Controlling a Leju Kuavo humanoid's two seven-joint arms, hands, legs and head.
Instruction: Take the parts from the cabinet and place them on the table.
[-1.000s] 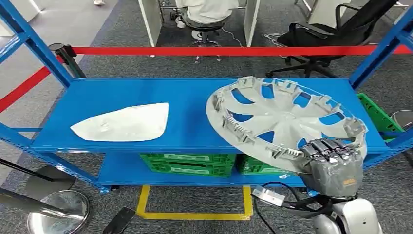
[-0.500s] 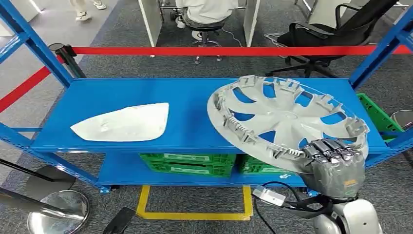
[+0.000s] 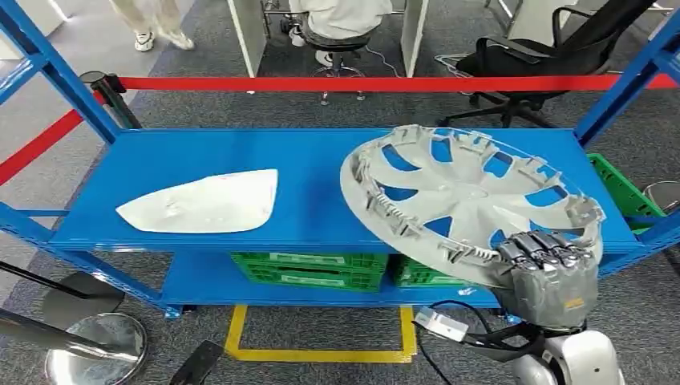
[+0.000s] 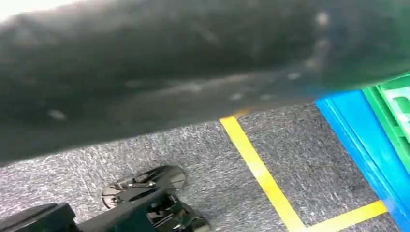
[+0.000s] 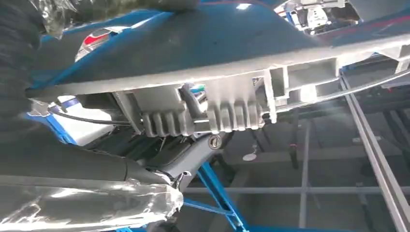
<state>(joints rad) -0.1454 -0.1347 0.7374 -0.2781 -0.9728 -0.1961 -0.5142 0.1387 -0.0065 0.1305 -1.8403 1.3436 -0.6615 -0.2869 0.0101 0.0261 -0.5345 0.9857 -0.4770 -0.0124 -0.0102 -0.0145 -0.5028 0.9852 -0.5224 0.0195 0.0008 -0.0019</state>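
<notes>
A grey wheel cover is tilted above the right part of the blue shelf, inner side up. My right hand grips its near rim, fingers curled over the edge. In the right wrist view the cover's ribbed rim runs close across the picture, beside my thumb. A white curved panel lies flat on the left part of the shelf.
The shelf's blue posts rise at both sides. Green crates sit on the lower shelf. A red barrier tape runs behind, with an office chair and a seated person beyond. Yellow floor tape marks the carpet.
The wheel cover and my right hand have barely shifted. A person at the far left has walked across the background.
</notes>
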